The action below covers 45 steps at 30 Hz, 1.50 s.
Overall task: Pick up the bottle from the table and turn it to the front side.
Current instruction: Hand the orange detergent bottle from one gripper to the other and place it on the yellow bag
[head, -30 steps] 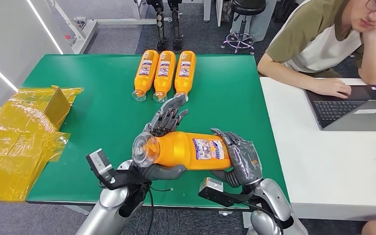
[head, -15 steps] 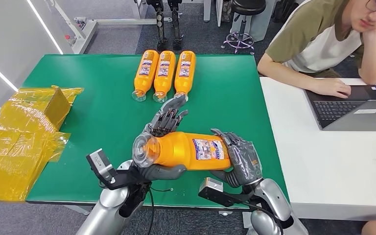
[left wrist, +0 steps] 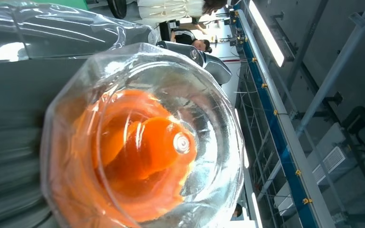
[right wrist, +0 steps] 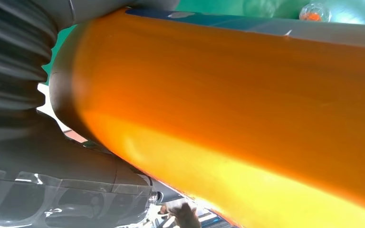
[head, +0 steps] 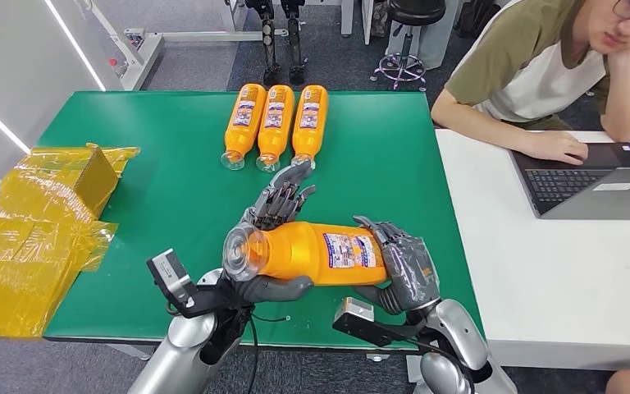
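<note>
Orange bottle lies sideways above the green table, its cap end resting on the open left hand, right hand fingers cupping the base.

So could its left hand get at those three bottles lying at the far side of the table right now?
Probably not as things stand: the left hand is holding the orange bottle together with the right hand. The green table between it and the three bottles is bare.
</note>
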Motion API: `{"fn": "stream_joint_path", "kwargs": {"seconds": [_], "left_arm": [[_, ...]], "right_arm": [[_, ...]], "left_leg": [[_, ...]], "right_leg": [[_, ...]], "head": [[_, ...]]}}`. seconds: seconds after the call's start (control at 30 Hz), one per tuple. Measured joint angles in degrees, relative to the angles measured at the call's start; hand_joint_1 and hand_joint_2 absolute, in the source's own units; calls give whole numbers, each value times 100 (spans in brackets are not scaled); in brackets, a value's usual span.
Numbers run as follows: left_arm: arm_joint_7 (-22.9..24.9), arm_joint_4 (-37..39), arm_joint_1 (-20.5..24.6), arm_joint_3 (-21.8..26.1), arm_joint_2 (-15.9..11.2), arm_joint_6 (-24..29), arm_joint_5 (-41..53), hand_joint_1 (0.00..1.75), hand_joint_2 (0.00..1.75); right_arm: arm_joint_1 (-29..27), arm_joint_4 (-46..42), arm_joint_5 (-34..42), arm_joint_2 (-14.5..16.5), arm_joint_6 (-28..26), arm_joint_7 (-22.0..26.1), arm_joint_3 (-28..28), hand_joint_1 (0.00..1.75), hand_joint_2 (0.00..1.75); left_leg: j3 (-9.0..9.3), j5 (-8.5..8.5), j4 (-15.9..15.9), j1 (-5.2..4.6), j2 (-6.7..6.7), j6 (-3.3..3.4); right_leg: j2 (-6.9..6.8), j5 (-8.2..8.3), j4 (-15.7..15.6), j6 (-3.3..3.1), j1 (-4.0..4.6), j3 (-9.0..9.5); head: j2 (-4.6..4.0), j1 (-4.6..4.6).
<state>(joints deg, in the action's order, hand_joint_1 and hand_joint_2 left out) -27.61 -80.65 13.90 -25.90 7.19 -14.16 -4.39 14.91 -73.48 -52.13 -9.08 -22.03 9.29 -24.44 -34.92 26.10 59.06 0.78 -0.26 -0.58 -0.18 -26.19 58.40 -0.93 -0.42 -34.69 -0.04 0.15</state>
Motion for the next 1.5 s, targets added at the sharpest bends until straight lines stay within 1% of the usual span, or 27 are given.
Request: {"fn": "stream_joint_path", "kwargs": {"seconds": [0.2, 0.33, 0.47, 0.63, 1.23, 1.27, 1.3, 1.37, 1.4, 1.43, 1.5], "left_arm": [[1, 2, -1, 0, 0, 0, 0, 0, 175], [-7, 2, -5, 1, 0, 44, 14, 175, 175], [-22, -2, -97, 34, 0, 182, 60, 175, 175], [-24, -9, -205, 57, 0, 188, 68, 175, 175], [-24, -9, -251, 61, 30, 184, 78, 175, 175], [-24, -9, -252, 61, 32, 184, 78, 175, 175], [-24, -9, -252, 61, 33, 184, 78, 175, 175], [-24, -9, -252, 61, 37, 184, 78, 175, 175], [-23, -9, -252, 61, 42, 184, 79, 175, 175], [-23, -9, -251, 61, 45, 184, 79, 175, 175], [-24, -10, -246, 62, 52, 192, 79, 175, 175]], "right_arm": [[0, 0, 0, -3, 0, -1, 0, 175, 175], [-1, 0, -7, -4, 94, -52, 0, 175, 175], [-85, 0, -65, -4, 362, -218, 0, 175, 175], [-170, 0, -119, -3, 350, -261, 0, 175, 175], [-296, -34, -183, -3, 367, -273, 7, 175, 175], [-297, -34, -186, -3, 367, -273, 8, 168, 175], [-298, -35, -187, -3, 367, -273, 8, 127, 175], [-301, -35, -197, -3, 366, -272, 8, 40, 175], [-308, -35, -206, -3, 360, -268, 6, 3, 175], [-319, -36, -209, -3, 344, -256, 4, 0, 175], [-358, -44, -107, 4, 243, -158, 3, 0, 175]], "left_leg": [[0, 0, 0, 0, 0, 0], [0, 0, 0, 0, 0, 0], [0, 0, 0, 0, 0, 0], [0, 0, 0, 0, 0, 0], [1, 0, 0, 0, 0, 0], [1, 0, 0, 0, 0, 0], [1, 0, 0, 0, 0, 0], [1, 0, 0, 0, 1, 0], [1, 0, 0, 0, 0, 0], [1, 0, 0, 0, 0, 0], [0, 0, 0, 0, 0, 0]], "right_leg": [[0, 0, 0, 0, 0, 0], [0, 0, 0, 0, 0, 0], [0, 0, 0, 0, 0, 0], [2, 0, 0, 0, 0, -2], [2, 0, 0, 0, 0, -1], [2, 0, 0, 0, 0, -1], [2, 0, 0, 0, 0, -1], [2, 0, 0, 0, 0, -1], [2, 0, 0, 0, 0, -1], [2, 0, 0, 0, 0, -1], [1, 0, 0, 0, 0, 0]], "head": [[0, 0], [0, 0], [0, 0], [0, 0], [0, 0], [0, 0], [0, 0], [0, 0], [0, 0], [0, 0], [0, -1]]}}
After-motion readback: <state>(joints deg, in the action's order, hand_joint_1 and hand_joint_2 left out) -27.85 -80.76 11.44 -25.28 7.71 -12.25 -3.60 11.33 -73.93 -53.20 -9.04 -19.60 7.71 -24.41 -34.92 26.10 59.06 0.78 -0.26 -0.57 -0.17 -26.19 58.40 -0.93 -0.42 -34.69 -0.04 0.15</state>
